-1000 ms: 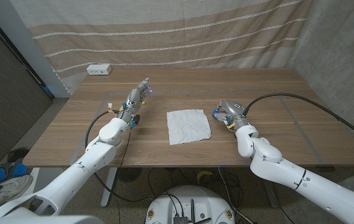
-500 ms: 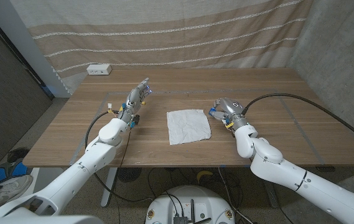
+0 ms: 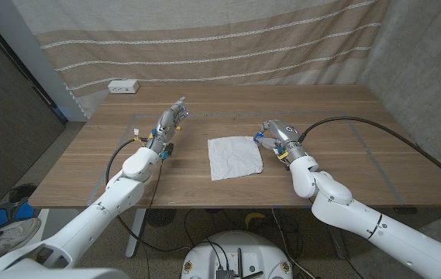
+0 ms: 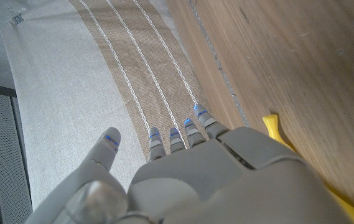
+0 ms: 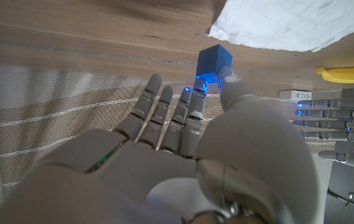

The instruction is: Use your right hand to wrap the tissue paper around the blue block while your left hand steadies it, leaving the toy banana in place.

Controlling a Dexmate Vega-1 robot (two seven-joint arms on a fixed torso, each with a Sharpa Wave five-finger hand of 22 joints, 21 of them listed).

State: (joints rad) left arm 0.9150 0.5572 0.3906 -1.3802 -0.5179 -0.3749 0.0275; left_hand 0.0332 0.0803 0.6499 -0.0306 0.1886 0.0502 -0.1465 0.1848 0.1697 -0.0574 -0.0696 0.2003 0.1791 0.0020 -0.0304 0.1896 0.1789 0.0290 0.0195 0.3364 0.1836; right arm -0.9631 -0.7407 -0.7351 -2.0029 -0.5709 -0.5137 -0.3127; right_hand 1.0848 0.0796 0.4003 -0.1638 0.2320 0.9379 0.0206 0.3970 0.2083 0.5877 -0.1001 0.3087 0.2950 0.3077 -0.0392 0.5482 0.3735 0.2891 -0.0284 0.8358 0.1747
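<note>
My right robot hand (image 3: 273,133) is raised above the table (image 3: 344,167) just beside the right edge of the tissue paper (image 3: 235,156), which lies flat and crumpled near the table's middle. In my right wrist view the blue block (image 5: 214,61) is held above the wood at my fingertips (image 5: 200,84), close to the paper's corner and apart from it; my thumb and a finger are clamped on it. My left robot hand (image 3: 170,120) is raised off to the left of the paper, fingers stretched out and apart, holding nothing. The toy banana (image 4: 276,132) lies on the table just beside that hand, its yellow end showing in my left wrist view.
</note>
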